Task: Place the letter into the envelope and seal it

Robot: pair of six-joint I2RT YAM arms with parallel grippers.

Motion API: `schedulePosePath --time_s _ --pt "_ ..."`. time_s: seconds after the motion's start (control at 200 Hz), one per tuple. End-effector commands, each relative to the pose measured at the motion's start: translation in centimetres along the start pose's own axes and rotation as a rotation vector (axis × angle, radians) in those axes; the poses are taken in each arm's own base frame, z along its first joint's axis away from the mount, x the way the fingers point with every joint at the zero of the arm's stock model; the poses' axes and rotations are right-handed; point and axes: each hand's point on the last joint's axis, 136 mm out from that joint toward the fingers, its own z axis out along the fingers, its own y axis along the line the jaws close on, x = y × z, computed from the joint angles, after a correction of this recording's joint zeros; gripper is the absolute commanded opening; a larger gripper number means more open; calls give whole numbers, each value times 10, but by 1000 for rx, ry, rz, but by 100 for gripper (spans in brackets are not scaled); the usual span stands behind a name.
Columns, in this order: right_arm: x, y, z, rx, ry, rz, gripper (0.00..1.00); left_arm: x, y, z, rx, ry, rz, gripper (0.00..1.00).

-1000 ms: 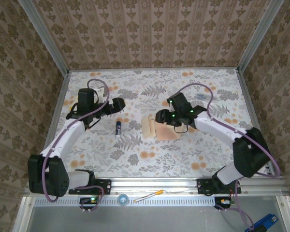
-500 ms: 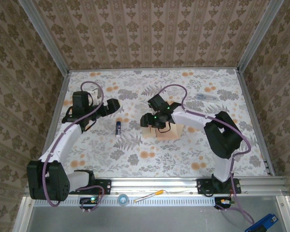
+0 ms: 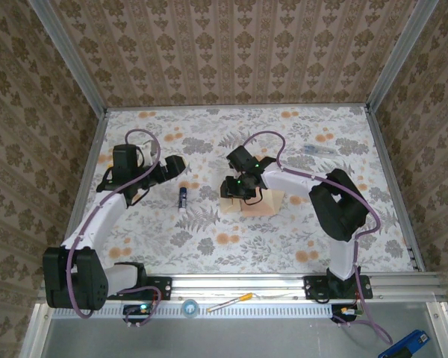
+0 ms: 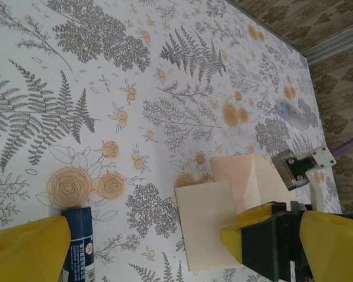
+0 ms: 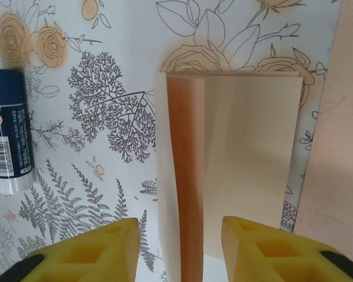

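Right wrist: blue-labelled tube (image 5: 10, 132) (print illegible) left of folded letter (image 5: 250, 164)

The right arm (image 3: 295, 179) is hiding part of the envelope (image 3: 275, 203) from above. The left wrist view's bottom edge is cutting off the glue stick (image 4: 79, 249)

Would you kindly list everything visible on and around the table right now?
letter: one, cream with a pink fold, mid-table
envelope: one, salmon-pink, right of the letter
glue stick: one, dark blue, left of the letter
small clear item: one, bluish, far right of the table
pen: one, yellow-orange, on the near rail
table: one, floral-patterned
left pincer: one, open, above the glue stick
right pincer: one, closing, at the letter's edge
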Motion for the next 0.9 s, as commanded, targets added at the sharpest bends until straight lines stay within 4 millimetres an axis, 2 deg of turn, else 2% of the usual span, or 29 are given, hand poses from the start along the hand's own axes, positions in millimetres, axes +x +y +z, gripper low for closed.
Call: schedulePosePath --time_s 0.0,0.05,0.105,0.18,0.275,0.57,0.715,0.895 --pt "1 3 5 -5 26 -5 36 0 -4 -2 32 -14 -14 100" --pt "0 3 4 -7 21 -7 29 2 -3 -1 36 -11 -20 100" --pt "-1 6 2 -20 10 -8 13 3 -3 0 39 -7 -21 100" --pt "-3 12 -3 -48 -1 -13 0 5 -4 2 53 6 -19 100" --pt "-7 25 -11 -102 -16 -23 0 8 -3 5 62 22 -13 100" --pt "-20 78 -56 -390 -58 -38 0 21 -29 7 225 84 21 100" --pt "-29 91 -76 -503 -79 24 0 30 -43 11 269 120 40 100" --pt "-39 106 -90 -661 -76 125 0 40 -59 21 299 154 91 99"
